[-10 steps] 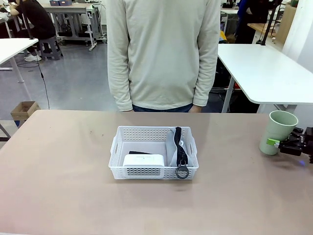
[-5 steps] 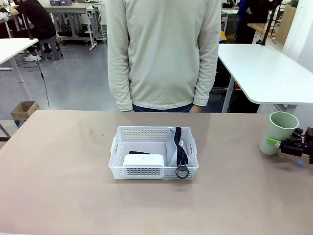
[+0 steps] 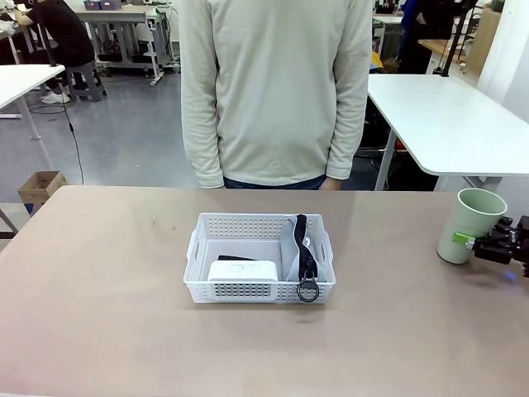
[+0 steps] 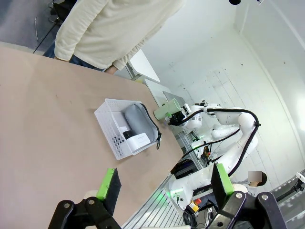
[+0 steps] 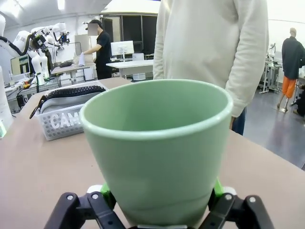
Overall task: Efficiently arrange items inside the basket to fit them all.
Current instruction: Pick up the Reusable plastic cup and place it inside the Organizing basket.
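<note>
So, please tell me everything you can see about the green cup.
The pale green cup looks like smooth matte plastic, tapering toward its base, without a handle, and empty inside. It stands upright at the table's right edge, apart from the white basket. The right gripper is shut on its lower wall, green pads pressing both sides.

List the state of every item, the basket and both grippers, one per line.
Pale green cup: upright, gripped low, outside the basket.
Right gripper: shut on the cup.
Left gripper: open, holding nothing.
Basket: upright on the table.
Grey pouch: in the basket, ring hanging over its rim.
White box: in the basket.
</note>
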`<action>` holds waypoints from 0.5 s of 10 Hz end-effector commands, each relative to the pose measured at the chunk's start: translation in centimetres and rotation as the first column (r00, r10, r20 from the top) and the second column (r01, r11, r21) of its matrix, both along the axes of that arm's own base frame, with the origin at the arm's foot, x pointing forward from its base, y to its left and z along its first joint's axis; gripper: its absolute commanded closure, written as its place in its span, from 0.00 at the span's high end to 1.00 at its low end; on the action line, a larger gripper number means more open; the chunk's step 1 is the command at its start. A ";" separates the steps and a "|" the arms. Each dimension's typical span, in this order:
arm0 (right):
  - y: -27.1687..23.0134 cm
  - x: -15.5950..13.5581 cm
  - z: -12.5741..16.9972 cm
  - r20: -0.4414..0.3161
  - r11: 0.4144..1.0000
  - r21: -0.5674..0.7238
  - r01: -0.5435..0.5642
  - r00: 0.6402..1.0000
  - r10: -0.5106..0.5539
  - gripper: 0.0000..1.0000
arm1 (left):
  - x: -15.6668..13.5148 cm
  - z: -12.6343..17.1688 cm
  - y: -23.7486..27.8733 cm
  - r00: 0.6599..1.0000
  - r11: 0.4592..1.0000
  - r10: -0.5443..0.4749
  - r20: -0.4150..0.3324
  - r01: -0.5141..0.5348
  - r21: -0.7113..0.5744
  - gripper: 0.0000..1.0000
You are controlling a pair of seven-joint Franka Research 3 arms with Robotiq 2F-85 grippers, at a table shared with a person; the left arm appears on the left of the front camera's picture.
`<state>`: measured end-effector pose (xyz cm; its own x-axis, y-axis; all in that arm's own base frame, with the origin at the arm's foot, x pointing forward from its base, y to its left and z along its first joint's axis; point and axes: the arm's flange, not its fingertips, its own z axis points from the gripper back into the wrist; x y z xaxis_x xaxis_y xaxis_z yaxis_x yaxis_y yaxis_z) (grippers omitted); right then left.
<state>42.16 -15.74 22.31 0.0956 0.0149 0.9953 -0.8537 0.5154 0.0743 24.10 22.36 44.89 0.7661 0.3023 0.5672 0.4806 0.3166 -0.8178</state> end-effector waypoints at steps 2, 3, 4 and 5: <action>0.7 -2.2 4.3 -0.101 0.998 -0.049 -0.043 0.994 0.038 0.00 | 0.0 0.1 -0.1 1.000 1.000 0.000 0.031 0.001 -0.010 1.00; 1.6 -3.3 7.9 -0.199 0.982 -0.144 -0.125 0.975 0.095 0.33 | 0.0 0.1 -0.1 1.000 1.000 0.000 0.031 0.001 -0.010 1.00; 3.3 -4.2 11.4 -0.264 0.953 -0.204 -0.223 0.950 0.166 0.00 | 0.0 0.1 -0.1 1.000 1.000 0.000 0.031 0.001 -0.010 1.00; 5.9 -4.9 14.4 -0.347 0.913 -0.227 -0.339 0.904 0.249 0.00 | 0.0 0.1 -0.1 1.000 1.000 0.000 0.031 0.001 -0.010 1.00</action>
<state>38.47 -13.01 31.82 0.2922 0.2558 0.9215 -0.9040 0.3882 0.1789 24.09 22.37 44.90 0.7659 0.3024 0.5675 0.4808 0.3166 -0.8176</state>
